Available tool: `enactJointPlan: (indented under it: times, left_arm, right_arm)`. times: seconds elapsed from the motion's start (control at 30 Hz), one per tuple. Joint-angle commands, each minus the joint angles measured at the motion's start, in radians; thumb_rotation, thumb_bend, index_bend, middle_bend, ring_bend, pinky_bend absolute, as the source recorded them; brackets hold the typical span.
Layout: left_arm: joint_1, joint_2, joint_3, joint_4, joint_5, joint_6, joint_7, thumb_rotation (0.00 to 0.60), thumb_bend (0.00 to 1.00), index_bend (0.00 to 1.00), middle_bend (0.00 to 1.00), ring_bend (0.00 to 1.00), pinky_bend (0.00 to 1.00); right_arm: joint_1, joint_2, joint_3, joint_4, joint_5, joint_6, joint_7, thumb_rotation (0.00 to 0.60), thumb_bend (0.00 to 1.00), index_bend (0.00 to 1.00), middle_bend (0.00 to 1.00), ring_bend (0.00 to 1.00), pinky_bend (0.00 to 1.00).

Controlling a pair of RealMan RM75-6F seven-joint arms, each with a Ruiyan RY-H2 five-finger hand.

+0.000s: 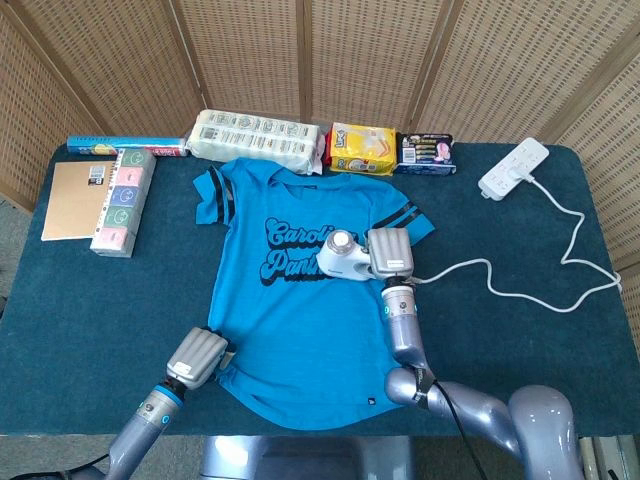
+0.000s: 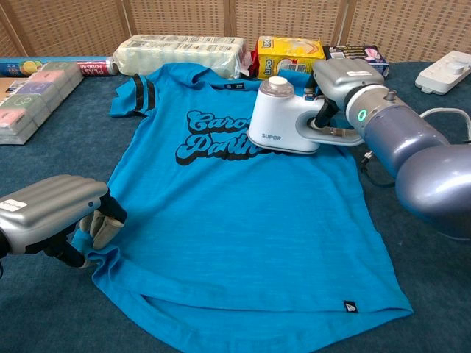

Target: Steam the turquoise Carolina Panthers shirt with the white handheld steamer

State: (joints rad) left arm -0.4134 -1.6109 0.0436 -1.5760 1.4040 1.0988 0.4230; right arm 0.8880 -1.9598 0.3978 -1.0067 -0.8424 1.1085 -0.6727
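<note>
The turquoise Carolina Panthers shirt [image 1: 300,330] [image 2: 243,235] lies flat, face up, on the dark blue table. My right hand [image 1: 390,252] [image 2: 340,82] grips the handle of the white handheld steamer [image 1: 340,258] [image 2: 283,125]. Its head sits low over the right end of the black lettering and hides it. My left hand [image 1: 196,356] [image 2: 62,217] pinches the shirt's lower left hem corner, which is bunched under its fingers. The steamer's white cord [image 1: 520,280] trails right across the table.
A white power strip [image 1: 513,166] lies at the back right. Behind the shirt stand a tissue pack [image 1: 258,137], a yellow pack [image 1: 362,148] and a dark pack [image 1: 426,153]. At the left are a brown notebook [image 1: 72,198], stacked small boxes [image 1: 123,200] and a flat box [image 1: 110,146].
</note>
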Motion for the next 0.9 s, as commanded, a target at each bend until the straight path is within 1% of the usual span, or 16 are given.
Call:
enactJointPlan:
  times: [0.03,0.2,0.33,0.53,0.9]
  left_arm:
    - [0.0,0.0,-0.001,-0.002,0.0,0.001,0.001,0.6,0.33,0.76,0.69,0.56,0.5]
    - [0.0,0.001,0.0,-0.006,0.002,0.004,0.005,0.6,0.33,0.76,0.69,0.56,0.5]
    - [-0.001,0.0,0.0,-0.008,0.001,0.004,0.008,0.6,0.33,0.76,0.69,0.56,0.5]
    - [-0.002,-0.003,0.0,-0.01,0.001,0.003,0.012,0.6,0.33,0.76,0.69,0.56,0.5]
    - [-0.004,-0.007,0.0,-0.013,0.0,0.003,0.017,0.6,0.33,0.76,0.69,0.56,0.5]
  right_arm:
    - [0.011,-0.024,0.0,0.063,0.003,-0.014,0.005,0.6,0.4,0.76,0.75,0.81,0.81]
    - [0.012,-0.028,0.003,0.128,-0.006,-0.013,0.007,0.6,0.4,0.76,0.75,0.81,0.81]
    - [0.011,-0.025,0.012,0.164,0.001,-0.018,0.003,0.6,0.4,0.76,0.75,0.81,0.81]
    - [0.005,-0.016,0.019,0.247,0.01,-0.026,-0.017,0.6,0.4,0.75,0.75,0.81,0.81]
    - [-0.002,0.005,0.052,0.362,0.038,-0.042,-0.042,0.6,0.39,0.75,0.75,0.81,0.81]
